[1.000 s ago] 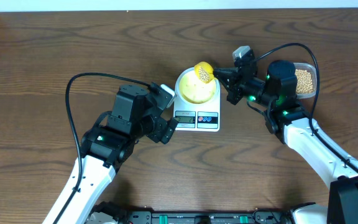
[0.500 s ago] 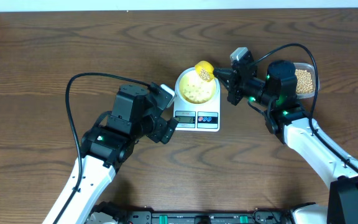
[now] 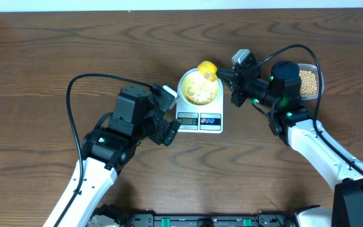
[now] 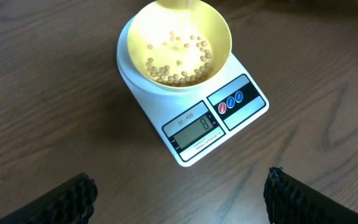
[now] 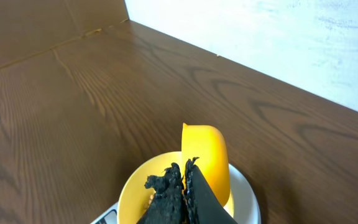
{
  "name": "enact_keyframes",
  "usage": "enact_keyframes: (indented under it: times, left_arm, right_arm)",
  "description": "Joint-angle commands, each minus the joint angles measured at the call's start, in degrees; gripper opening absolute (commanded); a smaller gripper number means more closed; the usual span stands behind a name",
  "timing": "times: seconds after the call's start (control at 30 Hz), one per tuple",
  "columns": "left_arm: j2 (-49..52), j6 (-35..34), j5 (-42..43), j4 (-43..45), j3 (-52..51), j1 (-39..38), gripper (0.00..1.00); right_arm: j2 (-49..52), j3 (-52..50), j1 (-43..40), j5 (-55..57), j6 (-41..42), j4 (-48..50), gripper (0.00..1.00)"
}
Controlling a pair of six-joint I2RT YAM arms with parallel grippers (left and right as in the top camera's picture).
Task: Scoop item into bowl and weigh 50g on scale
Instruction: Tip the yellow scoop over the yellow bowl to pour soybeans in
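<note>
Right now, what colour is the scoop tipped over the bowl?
The scoop is bright yellow, clearest in the right wrist view.

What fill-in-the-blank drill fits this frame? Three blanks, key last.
The small pale-yellow round bowl, holding small tan round beans, stands ____ the white flat digital scale.
The right gripper is ____ on the yellow plastic scoop, above the bowl.
The left gripper hangs ____, holding nothing.
Missing: on; shut; open.

The scale [image 4: 219,134] is showing a single digit, seemingly 8, on its grey display [image 4: 199,126]; small print just toward eleven o'clock is reading roughly SF-400.
</note>
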Motion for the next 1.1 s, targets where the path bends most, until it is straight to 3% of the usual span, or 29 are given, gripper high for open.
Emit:
enact_keyframes:
  times: [0.0,0.83,1.07]
  left_arm:
    - [0.11,0.74,0.87,0.2,-1.09,0.24,0.88]
    - [0.11,0.74,0.87,0.2,-1.09,0.24,0.88]
    - [0.11,0.74,0.87,0.22,-1.09,0.24,0.88]
  right_arm:
    - [0.72,0.61,0.68,0.02,-2.69,0.0,0.01]
    - [0.72,0.61,0.68,-3.93,-14.43,0.02,0.01]
    - [0.68,0.61,0.66,-3.91,-11.41,1.2,0.01]
